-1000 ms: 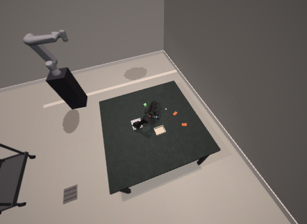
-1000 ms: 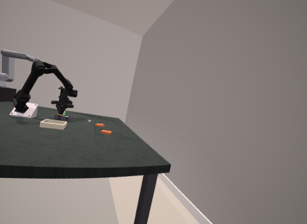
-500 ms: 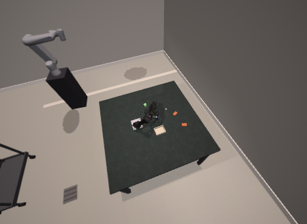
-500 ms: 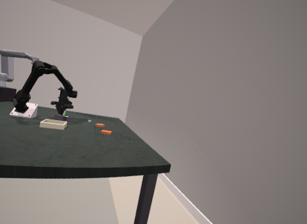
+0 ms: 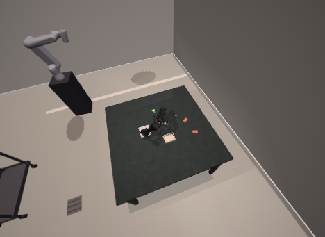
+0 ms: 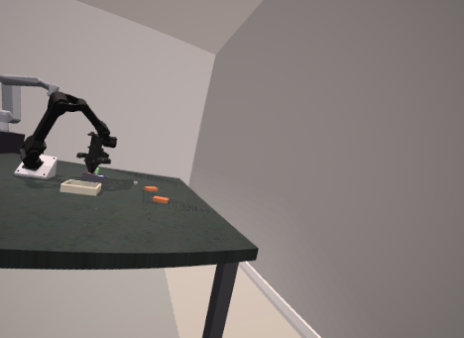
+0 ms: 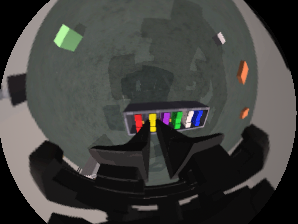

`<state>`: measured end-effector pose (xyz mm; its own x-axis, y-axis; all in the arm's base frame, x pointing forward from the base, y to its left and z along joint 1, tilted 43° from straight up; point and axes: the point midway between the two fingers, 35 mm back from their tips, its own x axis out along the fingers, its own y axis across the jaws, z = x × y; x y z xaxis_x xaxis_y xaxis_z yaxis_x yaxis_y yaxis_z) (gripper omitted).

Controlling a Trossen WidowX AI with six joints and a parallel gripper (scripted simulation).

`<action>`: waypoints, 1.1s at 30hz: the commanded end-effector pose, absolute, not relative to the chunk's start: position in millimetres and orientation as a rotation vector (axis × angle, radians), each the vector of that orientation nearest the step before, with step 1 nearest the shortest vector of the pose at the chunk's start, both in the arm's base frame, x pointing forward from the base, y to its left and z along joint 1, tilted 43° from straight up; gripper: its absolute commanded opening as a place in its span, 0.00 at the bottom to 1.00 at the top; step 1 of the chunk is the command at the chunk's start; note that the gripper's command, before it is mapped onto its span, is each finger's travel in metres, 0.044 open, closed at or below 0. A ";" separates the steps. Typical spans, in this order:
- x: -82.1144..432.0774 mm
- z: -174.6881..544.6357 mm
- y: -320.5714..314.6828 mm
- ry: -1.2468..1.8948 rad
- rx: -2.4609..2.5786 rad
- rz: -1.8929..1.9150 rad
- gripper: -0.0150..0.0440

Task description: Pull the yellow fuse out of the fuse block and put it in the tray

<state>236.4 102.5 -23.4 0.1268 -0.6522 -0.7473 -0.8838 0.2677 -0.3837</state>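
Note:
The yellow fuse stands in the dark fuse block, between the red fuse and the purple fuse. The green fuse, white fuse and blue fuse stand further right in the same row. My gripper points down at the block and is still slightly open at the yellow fuse; the fingers hide its near side. The cream tray is empty and lies beside the block, outside the wrist view.
A green cube lies behind the block. A small white piece and two orange pieces lie on the side away from the arm's white base.

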 end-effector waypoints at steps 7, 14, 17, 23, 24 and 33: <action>236.2 -20.0 105.8 1.596 -1.455 0.308 0.25; 235.9 -17.6 108.2 1.596 -1.456 0.309 0.25; 235.7 -16.5 109.2 1.596 -1.456 0.309 0.25; 235.4 -14.4 111.2 1.596 -1.457 0.309 0.25; 235.3 -14.1 111.5 1.596 -1.457 0.309 0.25; 234.8 -10.9 114.5 1.596 -1.457 0.310 0.25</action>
